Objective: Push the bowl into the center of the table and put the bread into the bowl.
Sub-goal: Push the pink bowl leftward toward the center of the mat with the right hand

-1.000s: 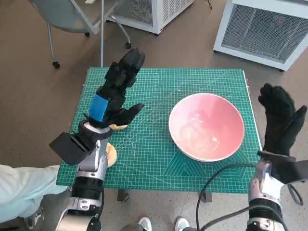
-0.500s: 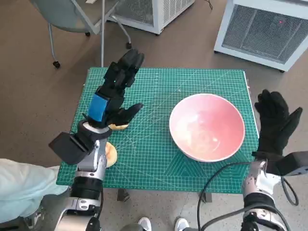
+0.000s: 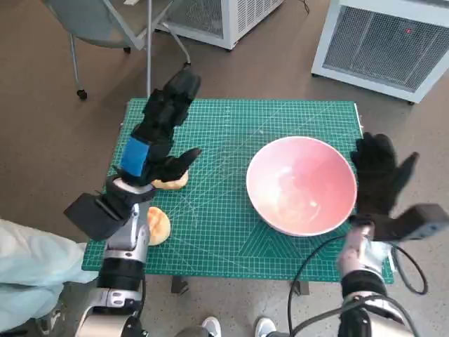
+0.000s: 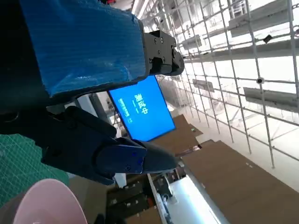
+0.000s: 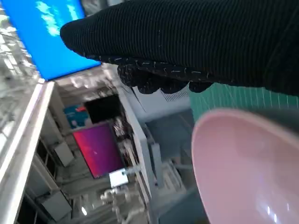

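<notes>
The wide pink bowl (image 3: 301, 184) sits right of centre; the gloved right hand (image 3: 379, 174) spreads empty at its rim to push, while the blue-taped left hand (image 3: 158, 133) hovers open above a bread roll (image 3: 172, 183).

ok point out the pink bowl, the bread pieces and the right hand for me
pink bowl (image 3: 302, 184), head view, on the inside of its basin
bread (image 3: 158, 225), head view, on the piece near the table's front left edge; another piece lies under the left hand
right hand (image 3: 377, 174), head view, on the gloved palm beside the bowl
</notes>
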Robot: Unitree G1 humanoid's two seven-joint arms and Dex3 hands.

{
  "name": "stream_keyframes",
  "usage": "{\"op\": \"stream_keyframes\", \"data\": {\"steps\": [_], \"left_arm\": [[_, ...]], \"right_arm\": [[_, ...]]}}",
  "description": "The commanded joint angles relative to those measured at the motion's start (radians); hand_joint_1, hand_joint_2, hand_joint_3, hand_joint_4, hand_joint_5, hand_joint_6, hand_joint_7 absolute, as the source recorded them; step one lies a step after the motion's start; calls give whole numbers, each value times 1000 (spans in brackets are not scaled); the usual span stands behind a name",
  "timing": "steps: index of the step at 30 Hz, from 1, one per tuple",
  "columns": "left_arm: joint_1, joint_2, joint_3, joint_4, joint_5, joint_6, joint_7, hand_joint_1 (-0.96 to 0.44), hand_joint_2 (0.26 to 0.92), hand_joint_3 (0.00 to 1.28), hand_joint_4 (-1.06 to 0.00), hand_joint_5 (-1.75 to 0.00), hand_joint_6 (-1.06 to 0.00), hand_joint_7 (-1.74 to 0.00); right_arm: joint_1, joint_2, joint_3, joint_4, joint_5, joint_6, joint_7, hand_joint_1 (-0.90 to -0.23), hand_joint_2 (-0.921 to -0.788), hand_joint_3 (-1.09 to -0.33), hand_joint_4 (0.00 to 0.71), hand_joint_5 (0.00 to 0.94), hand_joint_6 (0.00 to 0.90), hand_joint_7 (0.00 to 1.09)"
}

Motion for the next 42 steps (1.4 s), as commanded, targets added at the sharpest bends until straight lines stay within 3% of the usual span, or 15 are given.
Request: {"op": "stream_keyframes", "data": {"steps": [1,18,42], "left_arm": [[36,18,8,-43,25,1,31,-623,921,341,-190,-6,-98,-324],[102,55,22,-96,71,-26,105,-648,921,367,-188,-2,-108,-282],[157,50,20,-175,41,37,113,-654,921,369,-190,-1,-131,-224]], "right_arm": [[-28,29,-16,34,11,67,-24,-551,-921,-787,120,24,129,413],[-98,87,-28,54,-2,163,-44,-538,-921,-783,159,7,198,345],[-134,125,27,63,-75,216,-65,-538,-921,-811,166,5,238,317]]}}
